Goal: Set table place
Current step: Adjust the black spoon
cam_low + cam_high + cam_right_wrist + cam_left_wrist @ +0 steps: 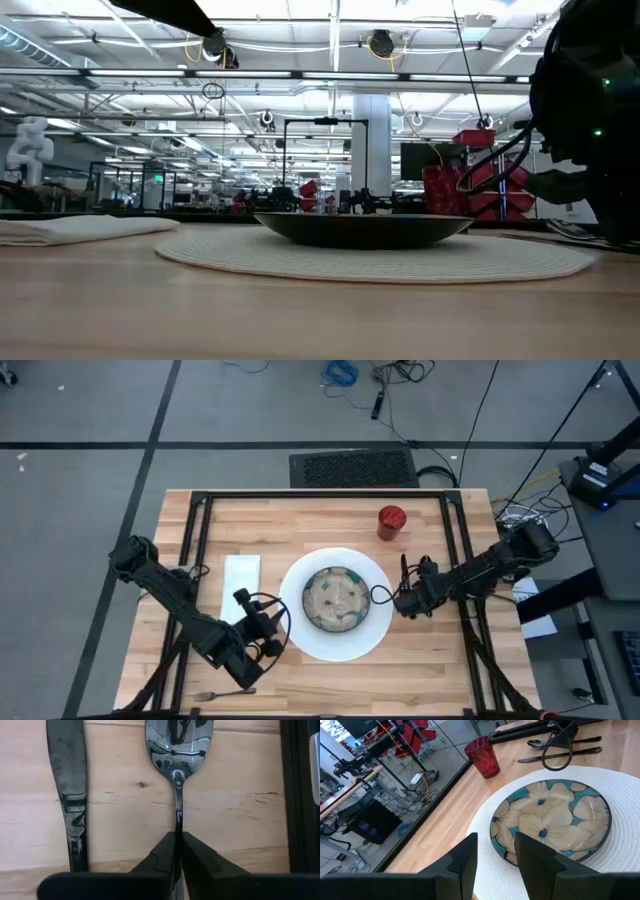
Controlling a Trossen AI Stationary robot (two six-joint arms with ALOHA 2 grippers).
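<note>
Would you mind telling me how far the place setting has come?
Done: the white placemat holds the bowl, the napkin lies to its left, and the red cup stands beyond. In hand: the right end effector is shut on the spoon, beside the knife. Left: a fork lies at the table edge near the open left end effector.

Grey floor [90,490] w/ dark seam lines [150,448] running across and diagonally. Black perforated panel [352,468] on floor just past table's far edge. Loose cables [395,400] and a blue cable coil [341,372] further out. Low view: big open hall, ceiling strip lights [300,10], white column [371,140], black frame racks [325,160], red chairs/gear [470,185] at right, white robot arm [28,145] far left. Left wrist view: dark computer case among cables on floor.
</note>
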